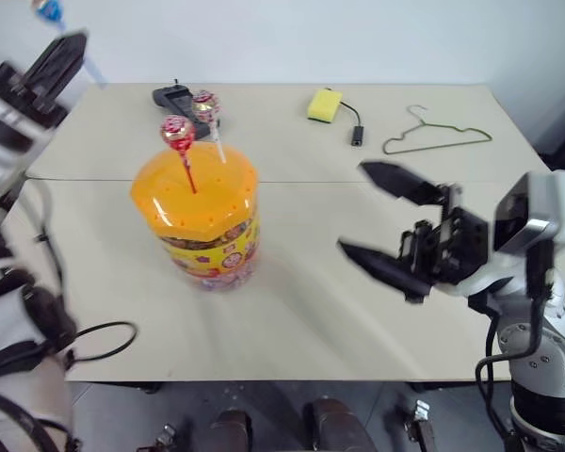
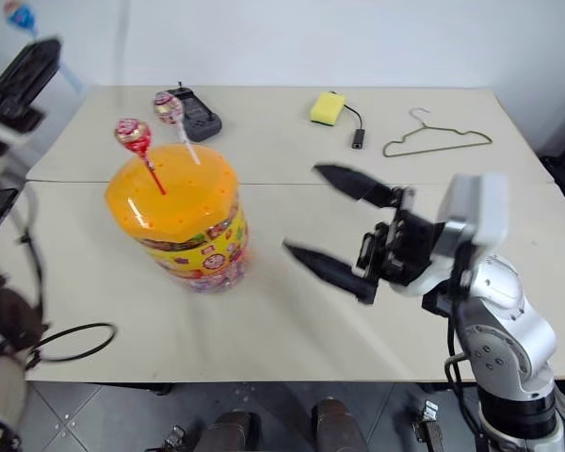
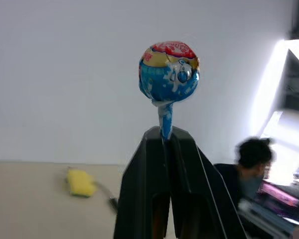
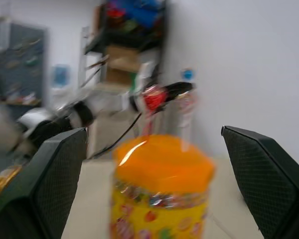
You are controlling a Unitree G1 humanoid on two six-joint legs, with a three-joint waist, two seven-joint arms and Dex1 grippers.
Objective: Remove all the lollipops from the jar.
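The jar [image 1: 207, 235], clear with a yellow-red label and an orange domed lid, stands upright on the table left of centre. Two lollipops stick up out of its lid: one on a red stick [image 1: 178, 133], one on a white stick [image 1: 205, 105]. My left gripper [image 1: 72, 42] is raised high at the far left, well above and left of the jar, shut on the stick of a third lollipop [image 3: 168, 72] in a blue wrapper. My right gripper [image 1: 352, 209] hovers to the right of the jar, open wide, pointing at it with nothing between its fingers.
At the table's back lie a black device [image 1: 174, 96], a small yellow box with a cable [image 1: 325, 104] and a wire hanger [image 1: 438, 137]. A black cable loop [image 1: 104, 339] hangs from my left arm over the front left edge. A person [image 3: 251, 164] sits beyond the table.
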